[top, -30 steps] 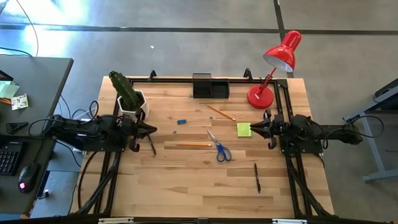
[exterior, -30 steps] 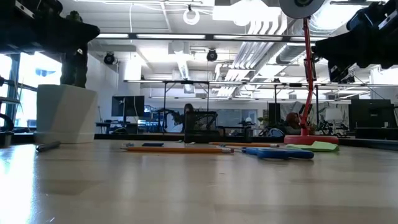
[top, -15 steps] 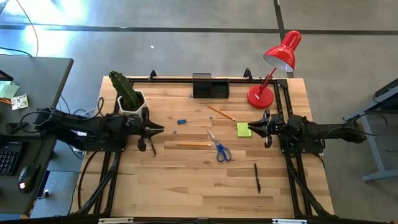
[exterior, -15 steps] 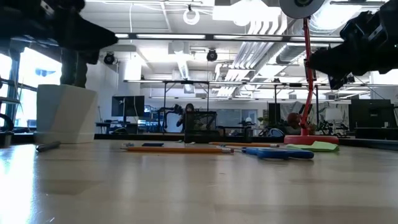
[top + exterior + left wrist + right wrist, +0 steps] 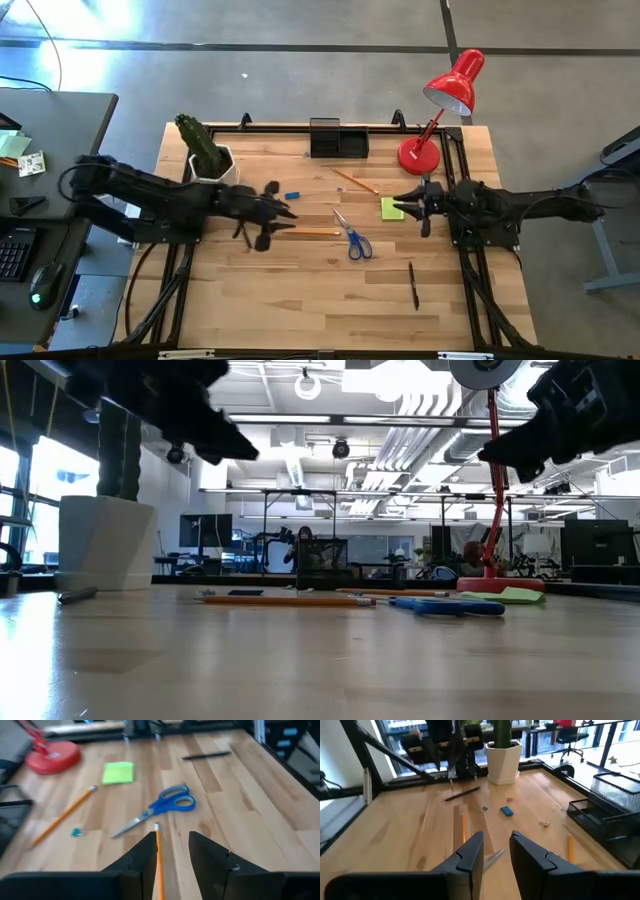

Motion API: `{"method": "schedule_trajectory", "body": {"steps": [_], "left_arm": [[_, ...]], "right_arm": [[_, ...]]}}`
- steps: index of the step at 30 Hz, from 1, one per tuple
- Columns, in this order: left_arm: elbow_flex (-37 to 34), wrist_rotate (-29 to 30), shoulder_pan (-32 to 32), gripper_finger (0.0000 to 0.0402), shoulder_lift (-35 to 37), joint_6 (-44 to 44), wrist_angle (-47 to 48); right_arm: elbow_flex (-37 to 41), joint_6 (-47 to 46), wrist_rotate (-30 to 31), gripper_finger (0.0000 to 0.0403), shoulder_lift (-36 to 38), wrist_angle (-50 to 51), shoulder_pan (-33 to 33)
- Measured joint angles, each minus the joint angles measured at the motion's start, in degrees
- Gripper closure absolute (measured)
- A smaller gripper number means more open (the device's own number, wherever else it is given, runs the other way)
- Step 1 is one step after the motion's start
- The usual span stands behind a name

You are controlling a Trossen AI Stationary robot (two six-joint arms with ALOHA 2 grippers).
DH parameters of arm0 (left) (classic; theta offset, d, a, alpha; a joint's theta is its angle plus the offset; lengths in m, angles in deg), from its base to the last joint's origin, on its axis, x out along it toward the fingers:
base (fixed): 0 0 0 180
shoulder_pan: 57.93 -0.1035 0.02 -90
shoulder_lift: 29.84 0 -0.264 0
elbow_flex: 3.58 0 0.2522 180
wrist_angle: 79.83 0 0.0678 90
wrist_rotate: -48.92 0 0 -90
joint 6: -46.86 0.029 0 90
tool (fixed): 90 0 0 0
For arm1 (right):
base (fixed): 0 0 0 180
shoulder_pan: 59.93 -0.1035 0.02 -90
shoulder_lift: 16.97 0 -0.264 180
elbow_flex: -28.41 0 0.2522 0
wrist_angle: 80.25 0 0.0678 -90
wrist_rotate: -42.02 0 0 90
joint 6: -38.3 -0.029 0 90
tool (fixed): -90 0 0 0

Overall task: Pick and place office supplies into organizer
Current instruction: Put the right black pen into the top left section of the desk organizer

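Both arms hover over a pale wooden table (image 5: 300,290) in a bright open workshop.

We see the left gripper (image 5: 283,213), fingers (image 5: 210,857) narrowly parted and empty, above the end of a pencil (image 5: 159,865) that runs between them in its wrist view. The scissors (image 5: 352,238) lie just beyond. The right gripper (image 5: 402,201), slightly open, hangs just beside the green sticky pad (image 5: 391,208). The organizer (image 5: 338,139) sits at the far edge. The right wrist view shows its mesh wall (image 5: 615,790).
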Motion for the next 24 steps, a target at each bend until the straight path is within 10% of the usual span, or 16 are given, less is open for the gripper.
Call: {"method": "schedule_trajectory", "body": {"steps": [14,24], "left_arm": [[20.75,2.07,-0.04,0.0303,-26.54,0.34,15.53],[24.85,2.67,-0.04,0.0316,-29.87,2.73,19.4]], "right_arm": [[-7.85,0.01,-5.25,0.0313,-12.21,7.92,-0.02],[-7.94,-10.3,-4.66,0.0314,-20.77,13.63,-5.92]]}}
